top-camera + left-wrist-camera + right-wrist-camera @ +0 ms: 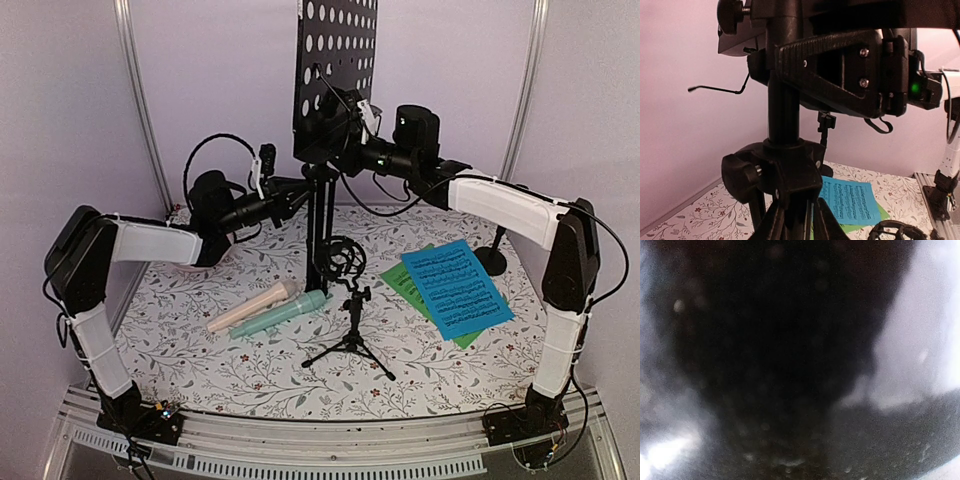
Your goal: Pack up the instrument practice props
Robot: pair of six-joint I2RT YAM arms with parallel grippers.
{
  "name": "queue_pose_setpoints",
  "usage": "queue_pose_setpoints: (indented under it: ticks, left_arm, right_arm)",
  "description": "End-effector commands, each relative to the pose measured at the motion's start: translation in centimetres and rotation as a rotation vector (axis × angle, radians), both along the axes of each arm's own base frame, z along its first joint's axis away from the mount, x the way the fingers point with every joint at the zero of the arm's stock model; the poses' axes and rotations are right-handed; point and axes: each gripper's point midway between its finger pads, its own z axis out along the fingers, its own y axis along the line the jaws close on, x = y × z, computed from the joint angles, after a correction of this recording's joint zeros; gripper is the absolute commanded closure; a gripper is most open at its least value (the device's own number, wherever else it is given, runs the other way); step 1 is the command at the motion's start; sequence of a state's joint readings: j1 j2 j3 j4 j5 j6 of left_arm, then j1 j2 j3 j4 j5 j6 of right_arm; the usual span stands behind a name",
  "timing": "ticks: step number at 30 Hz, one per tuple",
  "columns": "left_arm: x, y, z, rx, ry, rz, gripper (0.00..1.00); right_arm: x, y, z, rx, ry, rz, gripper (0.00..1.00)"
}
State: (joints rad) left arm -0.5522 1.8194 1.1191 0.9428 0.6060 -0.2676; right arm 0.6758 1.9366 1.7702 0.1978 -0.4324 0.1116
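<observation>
The black perforated music rack (335,60) stands at the back centre on its pole (320,220). My left gripper (305,193) is opening by the pole; in the left wrist view its dark fingers (767,222) show apart just below the tripod hub (785,170). My right gripper (342,115) is at the rack's back joint; one ribbed finger (830,70) lies across the pole head. The right wrist view is a dark blur. The beige microphone (253,305) and the mint microphone (282,315) lie side by side. The blue sheet (455,287) lies on the green sheet (397,277).
A small black microphone tripod (350,345) with a shock mount (345,258) stands in front of the rack's pole. A second black stand base (492,260) sits at the back right. Purple walls close the back and sides. The floral mat (180,340) covers the table.
</observation>
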Motion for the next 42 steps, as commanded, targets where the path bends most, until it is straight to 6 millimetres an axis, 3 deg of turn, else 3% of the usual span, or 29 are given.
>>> queue_pose_setpoints:
  ticks: [1,7,16,24,32,34,36,42]
  left_arm:
    - [-3.1,0.3,7.4,-0.168,-0.269,-0.065,0.74]
    - [-1.4,-0.4,5.2,-0.115,-0.231,-0.033,0.66]
    - [-0.1,-1.6,-0.3,0.024,-0.176,-0.039,0.38]
    - [0.5,-1.7,-3.6,0.086,-0.134,-0.021,0.35]
    - [0.4,-1.9,-5.3,0.094,-0.100,-0.037,0.27]
    - [0.7,-1.7,-6.0,0.100,-0.083,-0.007,0.20]
    - [1.0,-1.2,-6.7,0.109,-0.070,0.043,0.02]
    - [2.0,-0.3,-7.7,0.140,-0.073,0.174,0.01]
  right_arm:
    - [-0.8,0.8,-4.8,-0.100,0.125,0.029,1.00]
    - [-0.8,0.5,-4.3,-0.091,0.135,0.027,1.00]
    - [-1.0,0.3,-4.6,-0.096,0.140,0.029,1.00]
    - [-1.1,0.1,-4.8,-0.097,0.140,0.026,1.00]
    - [-1.1,0.3,-5.2,-0.096,0.148,0.035,1.00]
    - [-1.2,0.2,-5.1,-0.096,0.148,0.035,1.00]
    - [-1.2,0.2,-5.1,-0.095,0.148,0.035,1.00]
    - [-1.3,0.2,-5.0,-0.093,0.147,0.037,1.00]
